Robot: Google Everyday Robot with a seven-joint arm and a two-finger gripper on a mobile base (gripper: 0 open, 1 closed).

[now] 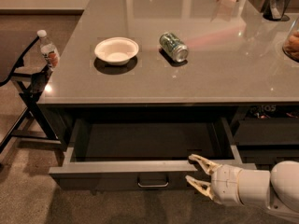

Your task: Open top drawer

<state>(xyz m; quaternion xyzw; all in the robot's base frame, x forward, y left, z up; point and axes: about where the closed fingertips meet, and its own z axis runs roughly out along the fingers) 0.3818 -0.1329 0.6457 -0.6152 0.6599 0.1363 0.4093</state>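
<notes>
1. Top drawer [103, 177] is standing well out from under the grey countertop [210, 83]. Its dark front faces the camera low in the view, the side walls are a lighter grey, and the inside looks dark.
2. The loop handle [153, 181] sits dead centre on that front, and nothing is touching it.
3. My gripper [194, 170] is off to the right of the handle, at the right part of the drawer front. It comes in from the bottom right corner on my white arm [261, 188].
4. My fingers are only a little apart and I've got hold of nothing. The upper finger [202, 161] lies right at the top edge of the drawer front. The lower finger [196, 183] is down in front of its face. Honestly can't tell if either one is actually touching the drawer.
5. Up on the countertop there's a white bowl [117, 50], and near it to the right a green can [174, 46] lying on its side. The two are apart.
6. Off the left end of the counter, a water bottle [48, 51] with a white cap stands upright on a dark chair frame [28, 85].
7. Right of my drawer, the narrower drawer fronts [264, 133] of the other stack sit back under the counter.
</notes>
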